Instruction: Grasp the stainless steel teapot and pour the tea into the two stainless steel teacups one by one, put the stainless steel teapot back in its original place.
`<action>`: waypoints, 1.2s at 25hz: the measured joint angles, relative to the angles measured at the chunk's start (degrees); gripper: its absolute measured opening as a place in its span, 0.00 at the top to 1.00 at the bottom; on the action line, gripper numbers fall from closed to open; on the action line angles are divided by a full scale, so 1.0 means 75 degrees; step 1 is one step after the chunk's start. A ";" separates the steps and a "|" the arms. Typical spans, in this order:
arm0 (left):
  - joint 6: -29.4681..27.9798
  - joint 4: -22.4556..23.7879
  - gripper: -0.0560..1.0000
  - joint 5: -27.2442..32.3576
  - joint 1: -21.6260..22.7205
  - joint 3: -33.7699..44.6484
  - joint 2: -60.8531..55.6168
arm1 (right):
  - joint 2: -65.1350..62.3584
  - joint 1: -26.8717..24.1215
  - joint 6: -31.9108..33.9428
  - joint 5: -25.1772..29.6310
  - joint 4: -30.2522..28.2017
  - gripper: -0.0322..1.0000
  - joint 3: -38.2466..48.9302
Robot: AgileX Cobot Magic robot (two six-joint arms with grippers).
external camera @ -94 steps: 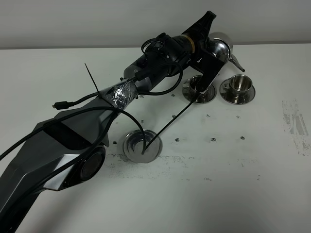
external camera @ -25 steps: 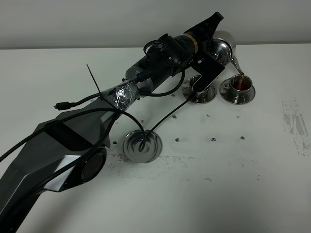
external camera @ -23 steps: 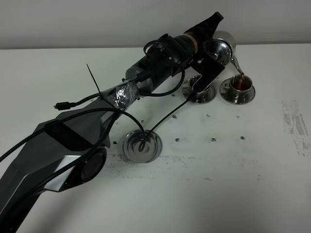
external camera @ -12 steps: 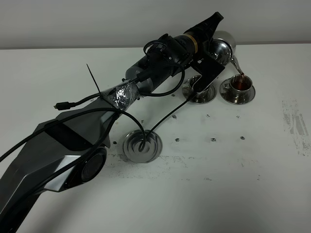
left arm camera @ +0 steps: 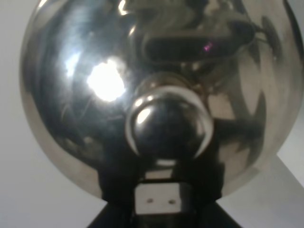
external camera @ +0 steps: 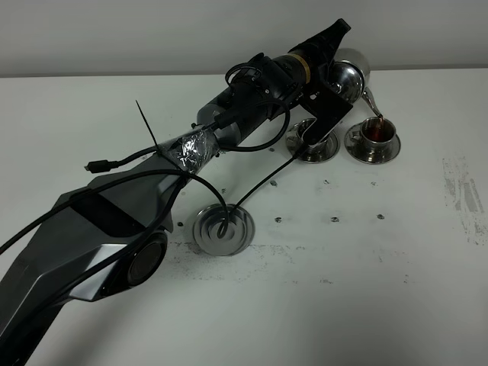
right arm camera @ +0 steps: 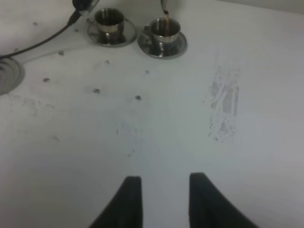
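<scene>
I see the stainless steel teapot [external camera: 348, 75] lifted and tilted at the far side of the table [external camera: 358, 259], its spout over the right teacup [external camera: 374, 141]. This cup holds dark reddish tea [external camera: 377, 132]. The left teacup [right arm camera: 110, 19] stands just beside it on its own saucer; its content I cannot tell. The wide saucer [external camera: 223, 229] lies well apart, nearer to me. The table is white with small marks, and a plain wall [external camera: 152, 38] is behind it. The left gripper [external camera: 329, 90] is clamped on the teapot. The right gripper [right arm camera: 164, 197] hangs over the table, fingers slightly apart, holding nothing.
</scene>
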 joint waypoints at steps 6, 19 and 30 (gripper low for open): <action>0.0000 0.0000 0.78 0.0000 0.0000 0.0000 0.0000 | 0.0000 0.0000 0.0000 0.0000 0.0000 0.75 0.0000; 0.0007 0.0000 0.78 0.0000 0.0000 0.0000 0.0000 | 0.0000 0.0000 0.0000 0.0000 0.0000 0.75 0.0000; 0.0060 0.0014 0.78 -0.0039 0.0000 0.0000 0.0000 | 0.0000 0.0000 0.0000 0.0000 0.0000 0.75 0.0000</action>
